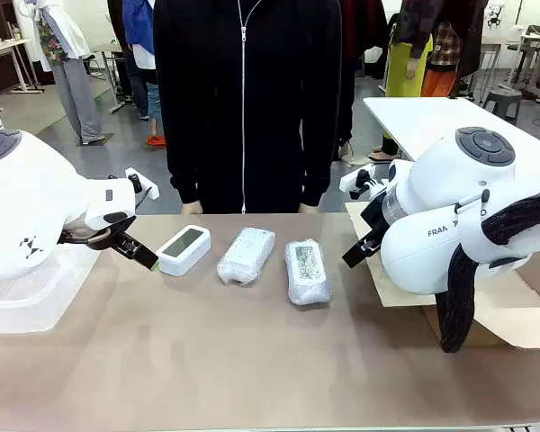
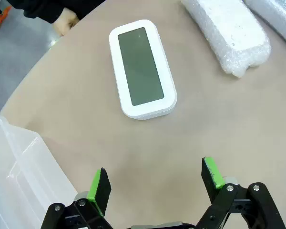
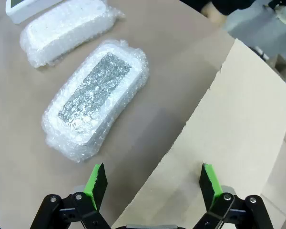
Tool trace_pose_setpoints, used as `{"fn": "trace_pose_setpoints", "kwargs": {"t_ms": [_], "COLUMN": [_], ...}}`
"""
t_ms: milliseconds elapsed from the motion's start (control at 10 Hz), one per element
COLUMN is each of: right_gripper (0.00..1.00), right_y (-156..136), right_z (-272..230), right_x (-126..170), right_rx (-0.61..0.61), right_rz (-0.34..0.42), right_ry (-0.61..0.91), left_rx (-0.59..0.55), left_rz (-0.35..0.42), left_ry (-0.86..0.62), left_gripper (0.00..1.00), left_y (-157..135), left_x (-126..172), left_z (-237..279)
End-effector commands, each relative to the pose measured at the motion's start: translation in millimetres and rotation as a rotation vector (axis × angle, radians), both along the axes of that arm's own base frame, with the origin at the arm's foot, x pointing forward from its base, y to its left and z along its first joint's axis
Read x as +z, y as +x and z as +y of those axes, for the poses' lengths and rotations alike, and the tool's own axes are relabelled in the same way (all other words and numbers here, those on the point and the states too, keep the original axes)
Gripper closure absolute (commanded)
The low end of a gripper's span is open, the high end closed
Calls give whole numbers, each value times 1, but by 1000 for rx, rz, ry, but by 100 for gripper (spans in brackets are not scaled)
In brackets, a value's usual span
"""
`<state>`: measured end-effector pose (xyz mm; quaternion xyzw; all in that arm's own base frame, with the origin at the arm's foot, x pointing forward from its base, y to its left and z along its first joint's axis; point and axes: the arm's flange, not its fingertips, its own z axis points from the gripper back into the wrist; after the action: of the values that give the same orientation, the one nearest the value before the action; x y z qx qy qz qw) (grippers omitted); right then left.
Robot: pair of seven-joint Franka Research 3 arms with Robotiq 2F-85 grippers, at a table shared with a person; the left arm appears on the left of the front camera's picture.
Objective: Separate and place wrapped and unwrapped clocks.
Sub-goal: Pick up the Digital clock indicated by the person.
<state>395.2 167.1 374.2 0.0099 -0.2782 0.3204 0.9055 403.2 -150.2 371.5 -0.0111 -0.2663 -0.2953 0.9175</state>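
Left gripper, spread and empty, faces the bare white clock: apparently the approach step. Next: descend, straddle its width. Right gripper, spread, hovers near the speckled wrapped clock.

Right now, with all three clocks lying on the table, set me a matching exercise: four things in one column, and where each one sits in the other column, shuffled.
Things
1. bare white clock
2. plain wrapped bundle
3. wrapped bundle with speckled panel
4. clear bin

Places
A. middle of the row of three
B. end of the row nearest the cardboard flap
C. at the table's left end
D. just ahead of the open left gripper

Pairs: 1-D, 2-A, 3-B, 4-C
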Motion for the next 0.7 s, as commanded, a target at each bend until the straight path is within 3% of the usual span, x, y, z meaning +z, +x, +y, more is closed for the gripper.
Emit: {"fn": "trace_pose_setpoints", "kwargs": {"t_ms": [0,600], "right_gripper": [0,0], "right_y": [0,0], "right_z": [0,0], "right_x": [0,0], "right_rx": [0,0], "right_rz": [0,0], "right_ry": [0,0], "left_rx": [0,0], "left_rz": [0,0], "left_ry": [0,0], "left_gripper": [0,0], "left_y": [0,0], "left_x": [0,0], "left_z": [0,0]}}
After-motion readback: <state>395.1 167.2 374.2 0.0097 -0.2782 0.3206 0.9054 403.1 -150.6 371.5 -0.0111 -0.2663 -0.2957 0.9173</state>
